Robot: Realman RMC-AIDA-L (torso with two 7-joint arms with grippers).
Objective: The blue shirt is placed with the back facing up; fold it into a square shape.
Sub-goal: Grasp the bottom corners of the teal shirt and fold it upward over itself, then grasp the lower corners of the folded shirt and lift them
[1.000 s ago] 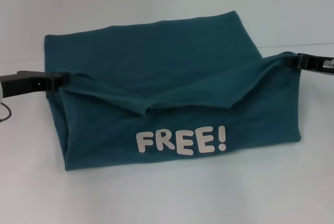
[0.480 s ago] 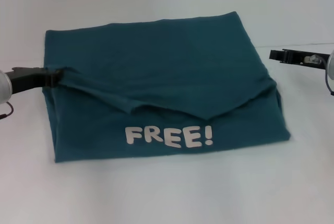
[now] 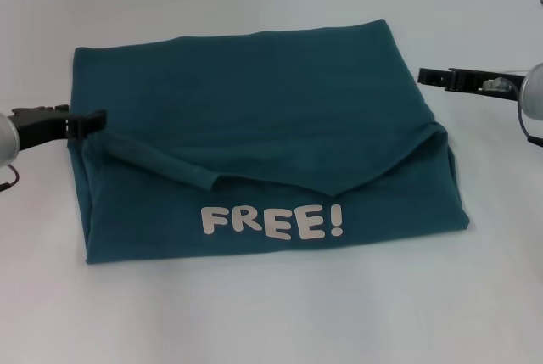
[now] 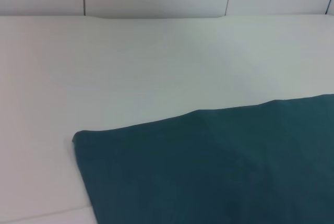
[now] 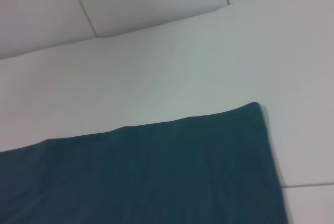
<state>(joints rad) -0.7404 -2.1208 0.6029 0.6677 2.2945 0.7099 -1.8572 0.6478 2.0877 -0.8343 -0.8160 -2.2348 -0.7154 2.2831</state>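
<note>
Both grippers, left (image 3: 85,121) at 9 o'clock, right (image 3: 434,76) at 3, empty, partly open; blue shirt's (image 3: 254,101) uneven top flap risks a crooked square.

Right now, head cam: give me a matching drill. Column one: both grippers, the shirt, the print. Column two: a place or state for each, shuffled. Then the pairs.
Column one:
1. left gripper
2. right gripper
3. blue shirt
4. FREE! print

Column two:
A. white letters on the folded-over near panel
B. off the shirt's far right corner, clear of the cloth
C. at the shirt's left edge, beside the loose flap
D. lying folded on the white table, near layer turned up over it

Pairs: 1-C, 2-B, 3-D, 4-A
</note>
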